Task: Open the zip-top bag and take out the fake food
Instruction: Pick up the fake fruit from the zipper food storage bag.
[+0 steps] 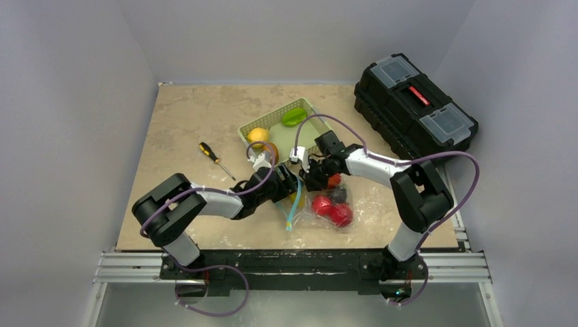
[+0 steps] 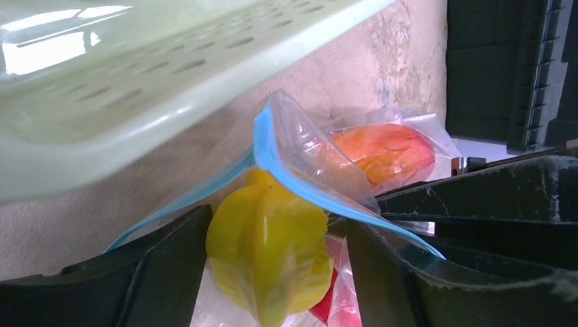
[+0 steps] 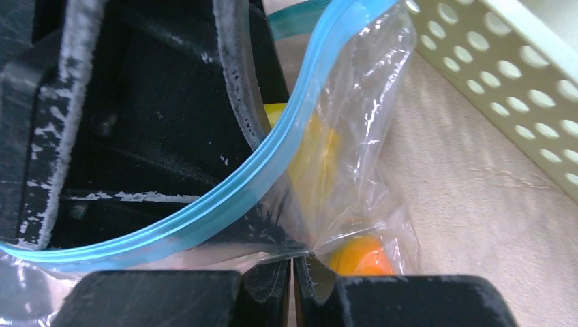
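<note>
Our right gripper (image 3: 294, 270) pinches the zip-top bag (image 3: 354, 116), propping its mouth. Our left gripper (image 2: 276, 228) — jaws spread — straddles the fake food (image 2: 266, 269).

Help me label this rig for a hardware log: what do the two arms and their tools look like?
Both the left arm and right arm have chunky black joint housings, white link shells and looping purple cables. The left tool and right tool are black two-finger pieces, with whitish scuffs.
</note>
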Controlling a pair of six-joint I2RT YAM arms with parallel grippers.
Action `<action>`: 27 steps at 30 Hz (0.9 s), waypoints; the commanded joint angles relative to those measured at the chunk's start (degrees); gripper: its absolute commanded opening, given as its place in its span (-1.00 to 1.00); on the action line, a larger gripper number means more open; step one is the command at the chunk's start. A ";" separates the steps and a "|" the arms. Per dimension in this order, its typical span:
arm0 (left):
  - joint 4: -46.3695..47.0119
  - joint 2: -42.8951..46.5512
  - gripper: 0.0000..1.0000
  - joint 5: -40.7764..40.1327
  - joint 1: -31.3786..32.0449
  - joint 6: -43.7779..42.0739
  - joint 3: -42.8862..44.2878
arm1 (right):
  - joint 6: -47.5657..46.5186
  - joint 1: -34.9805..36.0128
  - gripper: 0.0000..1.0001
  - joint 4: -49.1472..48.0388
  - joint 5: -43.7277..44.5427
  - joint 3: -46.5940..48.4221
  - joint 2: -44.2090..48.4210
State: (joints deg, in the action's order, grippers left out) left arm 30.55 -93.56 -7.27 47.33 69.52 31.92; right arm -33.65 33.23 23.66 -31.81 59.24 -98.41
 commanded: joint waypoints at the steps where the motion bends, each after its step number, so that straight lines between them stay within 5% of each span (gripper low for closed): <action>1: 3.81 2.27 0.42 0.75 0.97 -2.13 -0.78 | -0.04 0.55 -0.88 1.79 -5.66 2.43 -0.73; 5: 4.31 2.26 0.23 0.47 0.92 -0.88 -1.37 | 0.49 0.50 -0.88 1.54 -5.80 2.42 -0.58; 14: 2.21 5.86 -0.62 -0.33 0.92 -2.24 -2.91 | 0.36 0.36 -0.89 1.72 -4.93 2.33 -0.05; 27: -11.05 21.18 -0.88 -0.64 0.92 -9.73 -7.33 | 0.09 -1.01 -0.88 1.47 -1.42 1.55 1.27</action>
State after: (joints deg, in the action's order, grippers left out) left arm 22.92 -75.50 -7.53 47.94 63.18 26.59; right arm -33.45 32.71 25.30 -33.76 59.79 -99.07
